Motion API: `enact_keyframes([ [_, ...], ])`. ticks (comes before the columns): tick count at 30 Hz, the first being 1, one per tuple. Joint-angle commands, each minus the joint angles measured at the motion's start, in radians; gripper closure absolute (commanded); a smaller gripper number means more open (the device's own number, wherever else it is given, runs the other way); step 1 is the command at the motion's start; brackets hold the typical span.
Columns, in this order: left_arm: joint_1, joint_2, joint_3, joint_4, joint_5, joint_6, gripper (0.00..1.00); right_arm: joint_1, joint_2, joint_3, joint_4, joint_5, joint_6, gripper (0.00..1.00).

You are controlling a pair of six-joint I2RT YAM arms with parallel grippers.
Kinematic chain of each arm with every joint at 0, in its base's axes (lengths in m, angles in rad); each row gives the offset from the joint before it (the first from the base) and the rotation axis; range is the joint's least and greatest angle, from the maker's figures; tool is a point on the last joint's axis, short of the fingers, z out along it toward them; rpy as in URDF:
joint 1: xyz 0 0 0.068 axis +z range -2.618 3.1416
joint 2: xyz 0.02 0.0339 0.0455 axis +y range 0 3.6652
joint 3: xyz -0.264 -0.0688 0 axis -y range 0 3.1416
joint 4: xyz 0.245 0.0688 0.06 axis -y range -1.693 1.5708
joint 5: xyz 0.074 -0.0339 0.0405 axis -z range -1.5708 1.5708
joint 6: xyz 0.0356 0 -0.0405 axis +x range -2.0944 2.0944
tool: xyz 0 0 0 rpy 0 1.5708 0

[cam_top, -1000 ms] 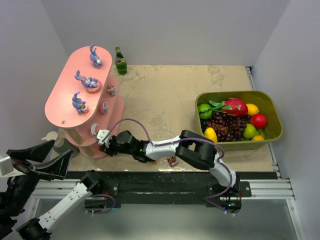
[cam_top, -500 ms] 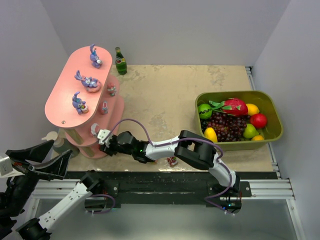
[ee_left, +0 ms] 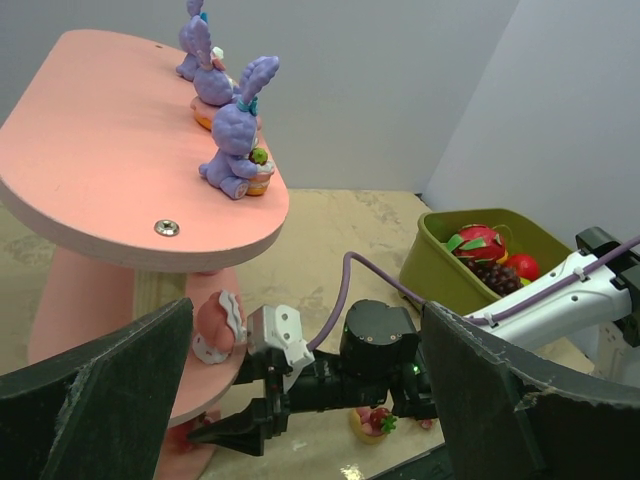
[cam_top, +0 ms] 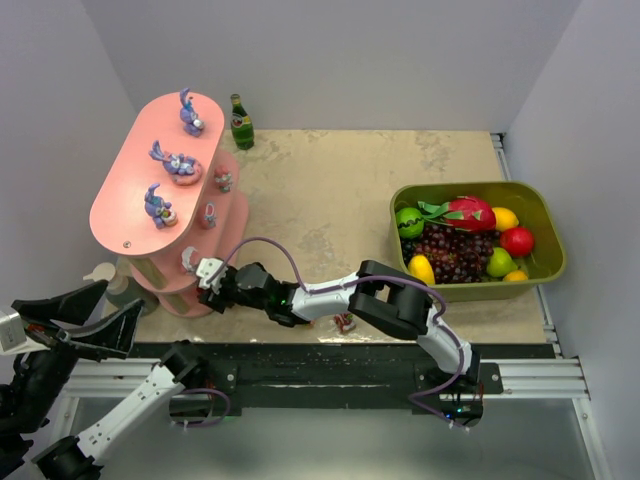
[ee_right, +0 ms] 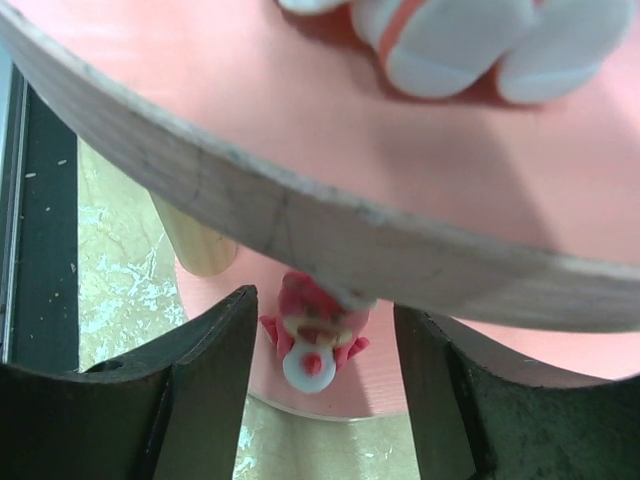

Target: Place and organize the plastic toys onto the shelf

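Note:
The salmon-pink shelf [cam_top: 125, 195] stands at the left. Three purple bunny toys [cam_top: 175, 162] sit on its top tier, and small pink toys [cam_top: 210, 214] on the tiers below. My right gripper [cam_top: 207, 296] is open at the lowest tier. In the right wrist view its jaws [ee_right: 322, 305] flank a red-and-white toy [ee_right: 312, 345] standing on that tier, with a gap on both sides. A strawberry-topped toy [cam_top: 345, 322] lies on the table under the right arm; it also shows in the left wrist view [ee_left: 375, 422]. My left gripper [cam_top: 75, 322] is open and empty, off the table's near-left corner.
An olive-green tub [cam_top: 548, 215] of fake fruit sits at the right. A green bottle [cam_top: 241, 122] stands behind the shelf. A pale object [cam_top: 103, 272] stands left of the shelf's base. The right arm [cam_top: 330, 295] stretches along the table's near edge.

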Motion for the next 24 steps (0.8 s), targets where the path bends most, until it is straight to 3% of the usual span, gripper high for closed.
enact_keyframes([
  [1,0.004,0.034,0.015,0.001,-0.003,0.023,0.01,-0.002,-0.034,-0.013,0.066,0.031,-0.016,0.4],
  [8,0.004,0.032,0.02,0.003,0.002,0.022,0.0,0.01,-0.054,-0.049,0.109,0.066,-0.034,0.3],
  [21,0.004,0.025,0.037,-0.014,0.007,0.005,0.01,0.031,-0.145,-0.135,0.163,0.144,-0.039,0.27],
  [24,0.004,0.022,0.046,-0.015,0.005,0.003,0.01,0.031,-0.219,-0.15,0.061,0.234,0.015,0.27],
])
